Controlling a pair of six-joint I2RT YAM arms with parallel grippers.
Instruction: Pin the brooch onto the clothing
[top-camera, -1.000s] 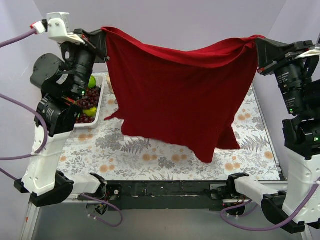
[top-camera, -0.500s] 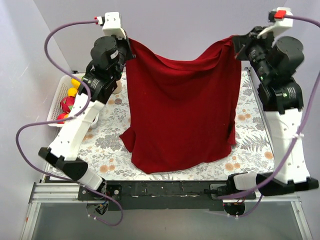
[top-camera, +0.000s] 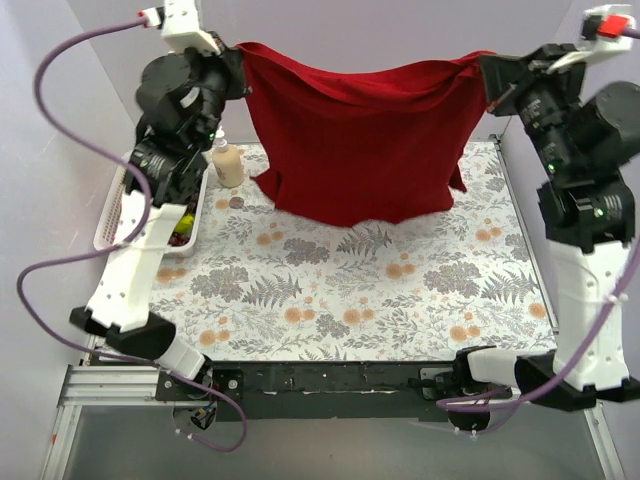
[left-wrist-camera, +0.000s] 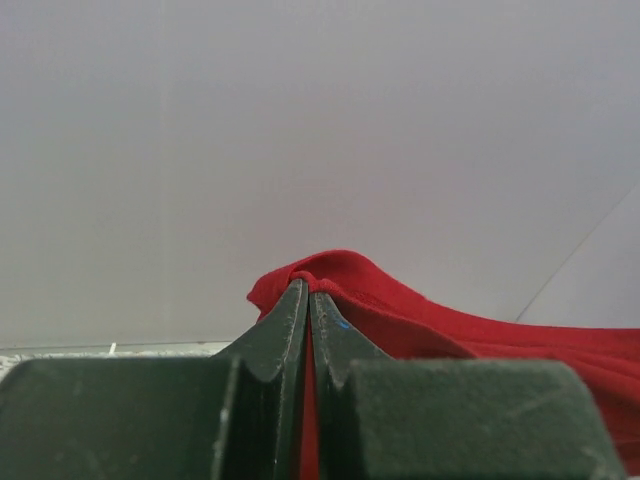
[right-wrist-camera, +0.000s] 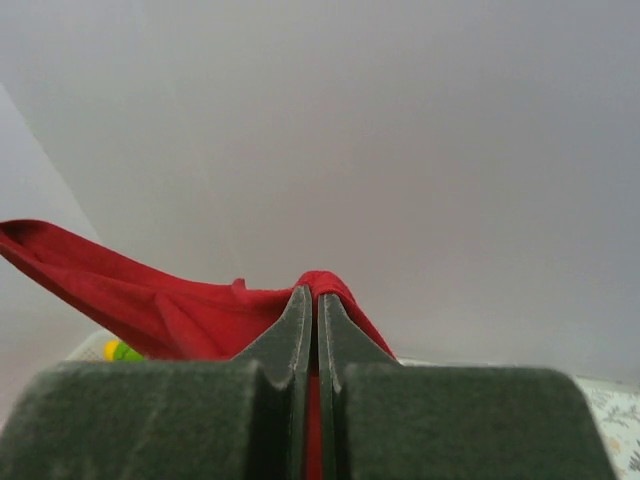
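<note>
Left gripper: clenched on T-shirt corner | right gripper: clenched on other corner | brooch: possibly disc on table

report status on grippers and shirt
Grippers: left gripper shut on shirt, right gripper too. Shirt hangs spread between them. Likely brooch, small disc by bottle, unpinned.

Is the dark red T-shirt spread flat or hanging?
Hanging: left gripper and right gripper each pinch one corner of the dark red T-shirt.
</note>
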